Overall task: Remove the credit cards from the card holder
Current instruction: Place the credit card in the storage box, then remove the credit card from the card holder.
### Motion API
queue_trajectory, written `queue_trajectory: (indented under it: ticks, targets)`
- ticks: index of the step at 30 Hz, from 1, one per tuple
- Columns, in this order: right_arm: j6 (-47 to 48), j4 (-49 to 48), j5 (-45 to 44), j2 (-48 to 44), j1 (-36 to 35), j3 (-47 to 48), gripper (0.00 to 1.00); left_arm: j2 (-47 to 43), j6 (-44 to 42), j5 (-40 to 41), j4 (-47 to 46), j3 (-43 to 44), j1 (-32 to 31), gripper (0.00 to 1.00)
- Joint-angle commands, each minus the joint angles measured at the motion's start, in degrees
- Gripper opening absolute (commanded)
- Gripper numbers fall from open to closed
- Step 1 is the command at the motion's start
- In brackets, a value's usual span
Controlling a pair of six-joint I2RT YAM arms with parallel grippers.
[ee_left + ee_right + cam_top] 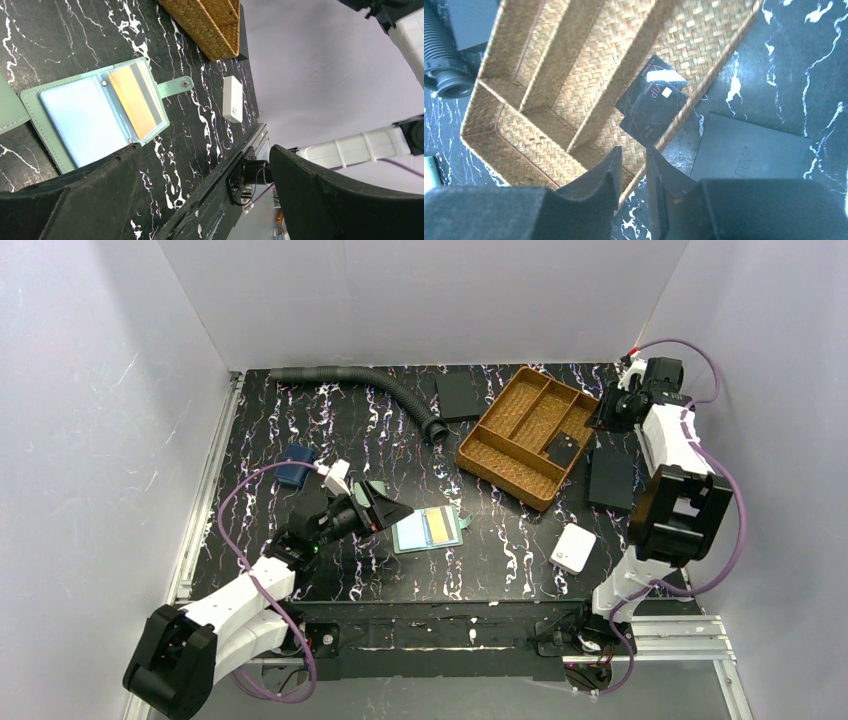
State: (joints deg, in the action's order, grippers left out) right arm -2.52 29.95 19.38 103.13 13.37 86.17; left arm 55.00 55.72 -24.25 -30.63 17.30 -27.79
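Both grippers hold nothing — left gripper spread wide beside the open card holder, orange-tan card still pocketed; right gripper nearly closed over the woven tray, black card inside — "VIP" legible only from the wrist.

walls: plain pale grey panels closing in three sides
table: black marble-look top with white veins
rail: metal strip along the left table edge
light: even, soft glare on walls
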Motion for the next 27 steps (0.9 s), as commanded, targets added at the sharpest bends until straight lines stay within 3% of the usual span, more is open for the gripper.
queue_trajectory:
  ticks: [1,7,16,18,22,27]
  targets:
    - [5.72,-1.17,5.28,-6.89,0.18,-2.85,0.33,1.59,2.51,-1.92,-0.61,-0.07,1.06,0.98]
    - [11.17,-2.24,16.00,-15.82,0.20,-11.02,0.38,3.86,2.03,-5.35,-0.70,2.20,1.16,0.98]
    - [16.16,-4.10,30.96,-26.48,0.17,-17.99,0.56,6.74,6.03,-10.66,-0.74,4.34,1.16,0.98]
    - [16.81,-3.82,34.49,-27.21,0.17,-19.44,0.64,7.23,6.98,-11.92,-0.74,4.49,1.16,0.98]
    - [22.42,0.06,40.26,-28.16,0.17,-21.02,0.77,7.41,8.06,-14.10,-0.66,4.42,1.14,0.98]
    - [31.37,7.54,43.99,-28.27,-0.19,-21.20,0.87,6.75,8.81,-14.86,0.49,4.49,0.80,0.98]
